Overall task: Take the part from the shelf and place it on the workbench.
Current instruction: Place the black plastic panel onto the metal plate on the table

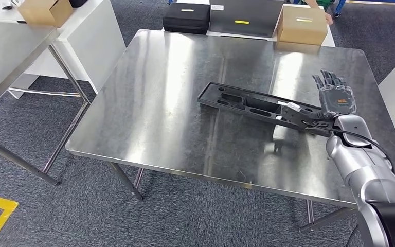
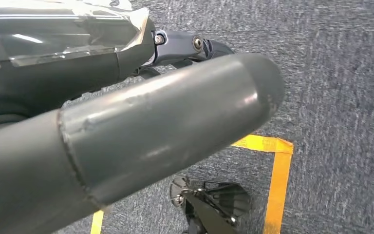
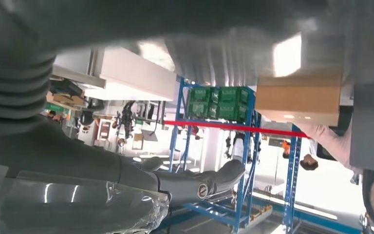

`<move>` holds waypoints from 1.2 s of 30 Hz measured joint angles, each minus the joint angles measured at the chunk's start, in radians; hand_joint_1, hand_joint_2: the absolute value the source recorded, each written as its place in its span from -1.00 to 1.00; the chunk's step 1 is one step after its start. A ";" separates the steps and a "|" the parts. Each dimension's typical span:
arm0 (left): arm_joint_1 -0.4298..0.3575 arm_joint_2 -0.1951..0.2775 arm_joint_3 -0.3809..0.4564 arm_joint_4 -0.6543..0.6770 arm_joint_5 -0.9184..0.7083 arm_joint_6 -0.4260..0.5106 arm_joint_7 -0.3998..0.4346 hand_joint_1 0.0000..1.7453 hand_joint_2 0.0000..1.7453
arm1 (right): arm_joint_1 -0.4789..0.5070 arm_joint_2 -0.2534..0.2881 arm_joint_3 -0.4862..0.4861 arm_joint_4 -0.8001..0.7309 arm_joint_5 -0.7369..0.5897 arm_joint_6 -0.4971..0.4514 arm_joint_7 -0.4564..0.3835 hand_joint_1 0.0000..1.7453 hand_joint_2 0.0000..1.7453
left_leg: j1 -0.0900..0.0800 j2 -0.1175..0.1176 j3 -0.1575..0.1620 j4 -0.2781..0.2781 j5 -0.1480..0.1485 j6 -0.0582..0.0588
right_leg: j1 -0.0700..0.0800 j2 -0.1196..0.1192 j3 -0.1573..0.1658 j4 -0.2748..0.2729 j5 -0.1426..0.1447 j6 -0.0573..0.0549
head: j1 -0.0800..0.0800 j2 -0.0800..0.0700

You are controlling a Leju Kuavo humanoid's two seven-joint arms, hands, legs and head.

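Silver-armed, my right hand [image 1: 336,99] stands palm-open beside the part's near end, fingers spread upward, gripping nothing; I judge this clears the part for release. My left hand's [image 2: 126,141] posture I cannot tell. Black part [image 1: 257,105] lies flat on the steel workbench [image 1: 149,113]: long, slotted, tray-like moulding.

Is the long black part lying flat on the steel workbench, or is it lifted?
Mostly flat: the black part lies on the workbench. Its near end is under the right hand, so whether that end is raised cannot be told.
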 joint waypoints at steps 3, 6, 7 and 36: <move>0.000 0.000 0.003 0.000 0.000 0.000 0.002 -1.00 -1.00 | 0.000 -0.001 -0.008 0.005 -0.001 0.037 0.009 -1.00 -1.00 | 0.008 0.003 0.020 -0.065 0.066 0.000 | -0.002 0.000 0.002 0.000 -0.001 0.000 | 0.000 0.000; -0.002 -0.001 0.007 0.000 0.000 0.000 0.002 -1.00 -1.00 | -0.002 -0.003 -0.014 0.006 0.002 0.090 0.021 -1.00 -1.00 | 0.008 0.003 0.102 -0.237 0.133 0.004 | 0.003 0.001 0.004 -0.001 -0.003 0.009 | 0.001 0.000; -0.002 -0.001 0.008 0.000 0.000 0.000 0.003 -1.00 -1.00 | -0.003 -0.004 -0.014 0.007 0.002 0.097 0.023 -1.00 -1.00 | 0.004 0.002 0.108 -0.253 0.134 0.007 | 0.006 0.001 0.003 -0.003 -0.002 0.016 | 0.001 0.000; -0.004 -0.039 0.058 -0.001 -0.012 -0.007 0.025 -1.00 1.00 | 0.557 -0.030 -0.262 -0.510 0.163 -0.245 0.184 -1.00 -1.00 | -0.037 -0.021 0.138 -0.277 0.132 0.066 | 0.045 -0.006 0.020 -0.021 -0.003 0.001 | 0.002 0.000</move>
